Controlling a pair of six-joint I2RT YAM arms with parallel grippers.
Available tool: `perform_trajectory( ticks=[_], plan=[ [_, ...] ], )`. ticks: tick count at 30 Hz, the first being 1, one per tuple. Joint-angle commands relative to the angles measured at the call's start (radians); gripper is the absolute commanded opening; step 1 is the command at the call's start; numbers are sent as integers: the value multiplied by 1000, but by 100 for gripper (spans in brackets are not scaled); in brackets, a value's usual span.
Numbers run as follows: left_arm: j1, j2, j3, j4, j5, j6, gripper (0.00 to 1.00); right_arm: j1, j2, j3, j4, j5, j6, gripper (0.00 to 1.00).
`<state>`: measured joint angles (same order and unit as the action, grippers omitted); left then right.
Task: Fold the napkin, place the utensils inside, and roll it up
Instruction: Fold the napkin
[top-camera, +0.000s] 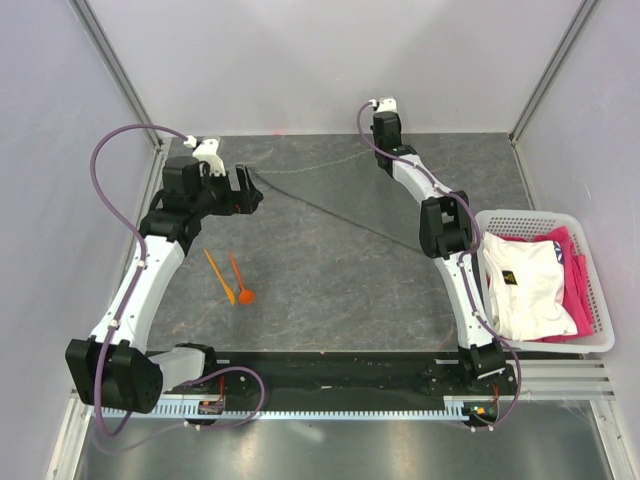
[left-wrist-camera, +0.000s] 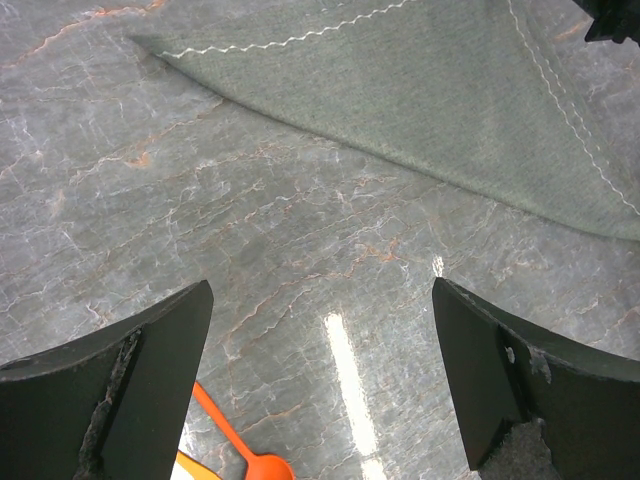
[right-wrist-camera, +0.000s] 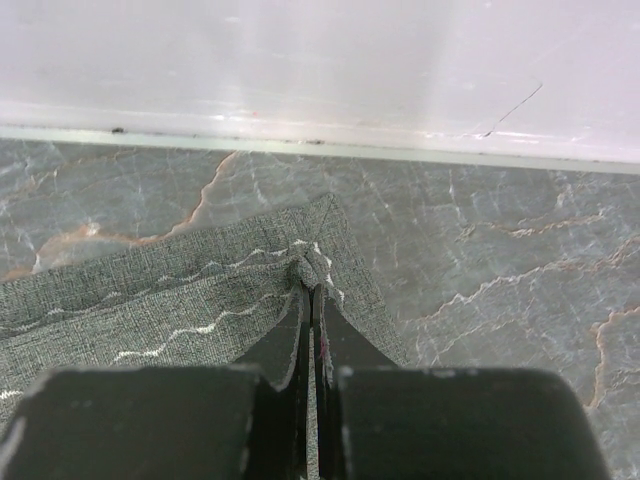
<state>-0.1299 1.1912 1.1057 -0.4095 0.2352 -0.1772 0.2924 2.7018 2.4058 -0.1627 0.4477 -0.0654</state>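
The dark grey napkin (top-camera: 340, 185) lies at the back middle of the table, its pale hem running along the far edge. My right gripper (top-camera: 384, 130) stands over its far right corner. In the right wrist view the gripper (right-wrist-camera: 310, 287) is shut on that bunched corner of the napkin (right-wrist-camera: 180, 300), close to the back wall. My left gripper (top-camera: 245, 190) hovers open by the napkin's left point, with nothing between its fingers (left-wrist-camera: 320, 290); the napkin (left-wrist-camera: 450, 110) lies ahead of it. Two orange utensils (top-camera: 230, 278) lie side by side on the bare table, left of centre. The spoon (left-wrist-camera: 250, 455) shows beneath the left finger.
A white basket (top-camera: 600, 300) with white and pink fabrics stands at the right edge of the table. Pale walls close in the back and both sides. The arms' bases sit on a black rail (top-camera: 340, 375) along the near edge.
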Motion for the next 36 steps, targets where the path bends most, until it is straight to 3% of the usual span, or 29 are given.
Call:
perform_trajectory(
  ticks=[1, 24, 36],
  plan=[
    [6, 7, -4, 32, 3, 41, 98, -15, 21, 59, 57, 20, 7, 0],
    [6, 16, -3, 34, 18, 33, 98, -6, -48, -10, 104, 62, -34, 0],
    [6, 16, -1, 32, 33, 25, 98, -6, 3, 38, 118, 71, -65, 0]
  ],
)
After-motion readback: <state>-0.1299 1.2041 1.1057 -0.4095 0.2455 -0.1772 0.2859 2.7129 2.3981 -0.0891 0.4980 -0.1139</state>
